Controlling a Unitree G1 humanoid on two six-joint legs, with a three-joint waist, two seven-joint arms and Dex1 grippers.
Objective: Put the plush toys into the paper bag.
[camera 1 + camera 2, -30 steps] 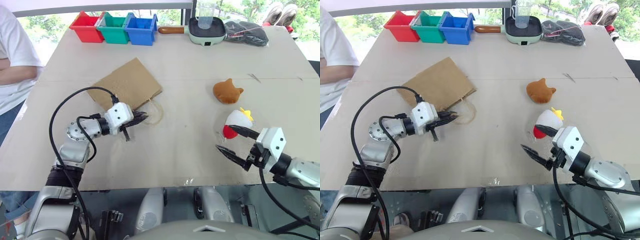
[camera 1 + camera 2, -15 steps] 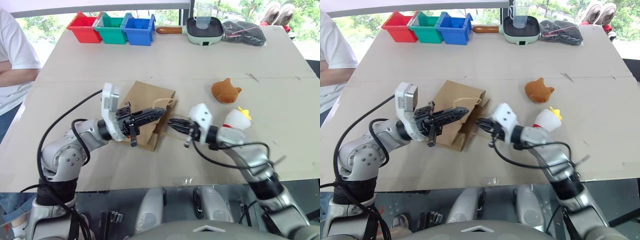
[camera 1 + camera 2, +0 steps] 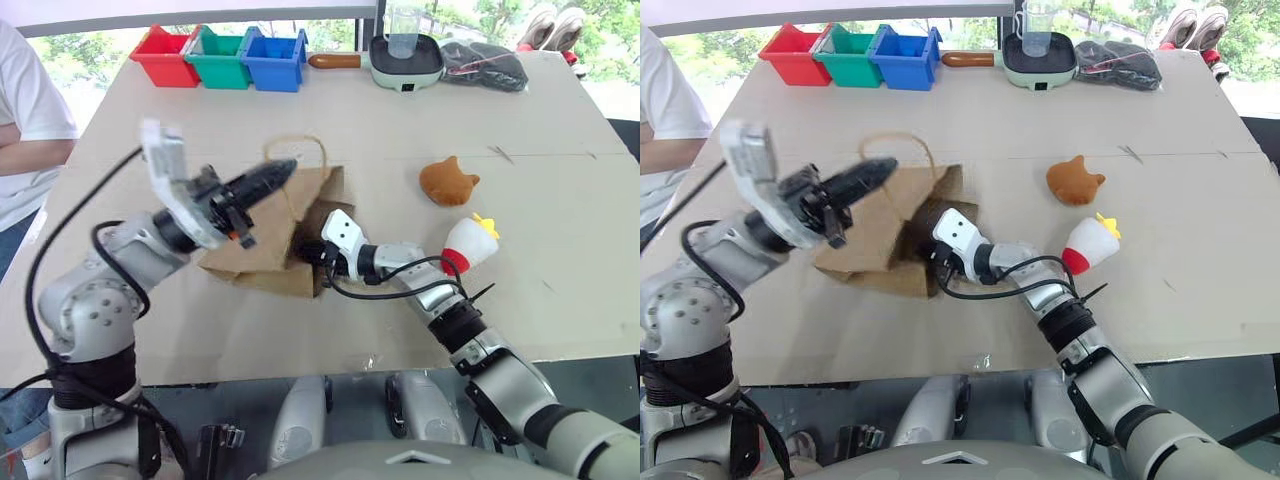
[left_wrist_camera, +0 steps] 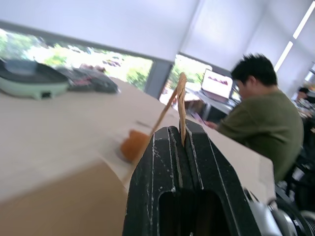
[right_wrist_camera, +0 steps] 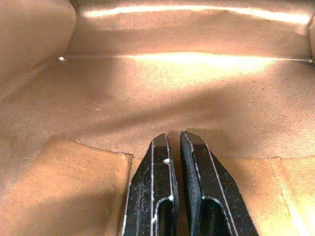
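Left claw (image 3: pixel 283 166) was clamped on a rope handle (image 3: pixel 300 145), holding the bag's (image 3: pixel 262 245) mouth up off the tabletop (image 3: pixel 560 130). Right claw (image 5: pixel 174 142), fingers together and holding nothing, reached inside the bag, seemingly to spread it. Bag lay near the tabletop's middle, toward the left edge. Both toys were outside it: the cat head (image 3: pixel 448 183) and the white cone (image 3: pixel 470 243) lay apart toward the right edge. By my reckoning the bag was just being readied; both toys were left to load.

Plush toys (image 3: pixel 448 184) right of paper bag (image 3: pixel 262 243)
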